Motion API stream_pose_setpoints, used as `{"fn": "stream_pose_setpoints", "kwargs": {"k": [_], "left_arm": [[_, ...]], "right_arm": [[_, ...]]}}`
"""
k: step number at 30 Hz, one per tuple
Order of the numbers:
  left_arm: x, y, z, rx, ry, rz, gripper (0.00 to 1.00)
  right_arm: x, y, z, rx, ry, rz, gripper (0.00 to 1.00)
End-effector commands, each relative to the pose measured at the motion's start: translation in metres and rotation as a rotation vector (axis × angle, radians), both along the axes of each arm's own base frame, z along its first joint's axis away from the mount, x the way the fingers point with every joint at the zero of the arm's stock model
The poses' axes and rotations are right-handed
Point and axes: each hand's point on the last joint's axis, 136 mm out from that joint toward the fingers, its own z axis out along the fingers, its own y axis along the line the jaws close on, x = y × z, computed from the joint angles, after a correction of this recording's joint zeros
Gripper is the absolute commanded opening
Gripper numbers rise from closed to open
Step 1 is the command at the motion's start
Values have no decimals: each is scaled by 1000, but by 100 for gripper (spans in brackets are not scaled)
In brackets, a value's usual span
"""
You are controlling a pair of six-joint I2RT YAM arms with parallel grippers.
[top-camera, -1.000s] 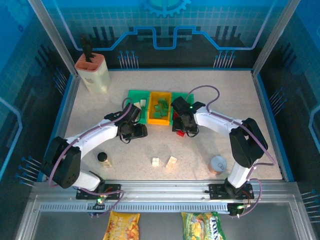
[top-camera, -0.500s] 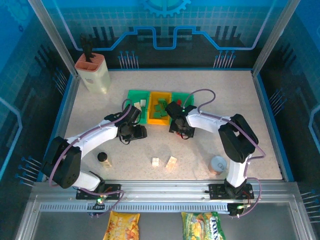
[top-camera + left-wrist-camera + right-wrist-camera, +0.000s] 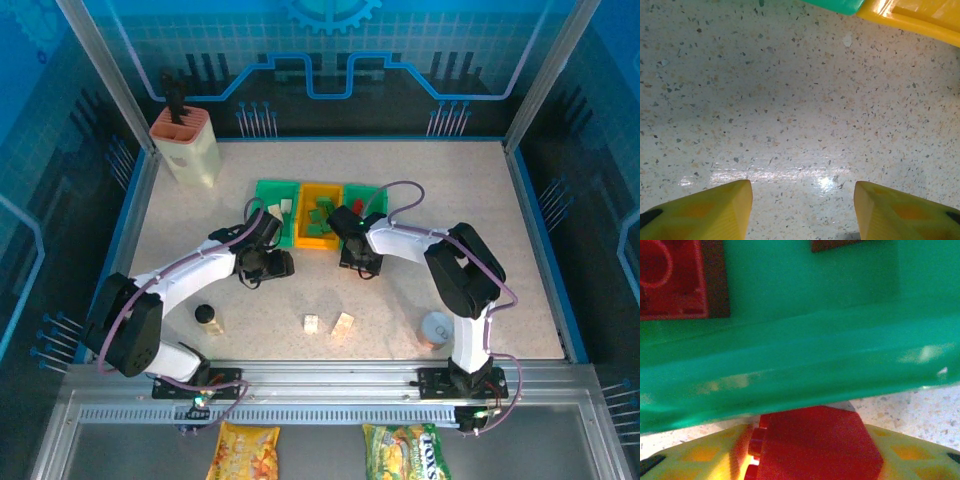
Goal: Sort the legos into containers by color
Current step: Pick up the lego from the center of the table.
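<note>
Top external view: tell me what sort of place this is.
Probably a robotics lab test cell, not a home. An aluminium-post frame with blue printed wall panels encloses a speckled table, and two white robot arms are bolted to a metal rail at its near edge.

Two arms, same build.

- Left arm, lower left of the top view: white shells on the long links, rounded black joint housings.
- Right arm, centre right: likewise.
- Grey-purple cable along each arm, looping clear of the links.
- Black base brackets at the bottom, a small green light by the left one.
- Left hand: yellow wedge fingers, orange diamond insets, black marks at the outer corners.
- Right hand: same yellow fingers.
</note>
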Motion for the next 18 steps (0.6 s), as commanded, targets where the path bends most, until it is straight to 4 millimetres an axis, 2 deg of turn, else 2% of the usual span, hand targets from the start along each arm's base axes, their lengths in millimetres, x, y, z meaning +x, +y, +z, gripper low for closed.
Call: {"fn": "stream_pose_setpoints", "kwargs": {"k": [1, 4, 14, 18], "left_arm": [[-5, -3, -2, -12, 15, -2, 57], [-5, -4, -2, -15, 16, -4, 57], [-4, -7, -1, -32, 16, -4, 57], [-4, -8, -1, -34, 15, -7, 57]], "right_arm": [[1, 5, 4, 12, -25, 8, 53], [0, 4, 13, 20, -39, 12, 49], [-6, -4, 51, 17, -89, 53, 47], [-1, -6, 67, -5, -112, 86, 47]]}}
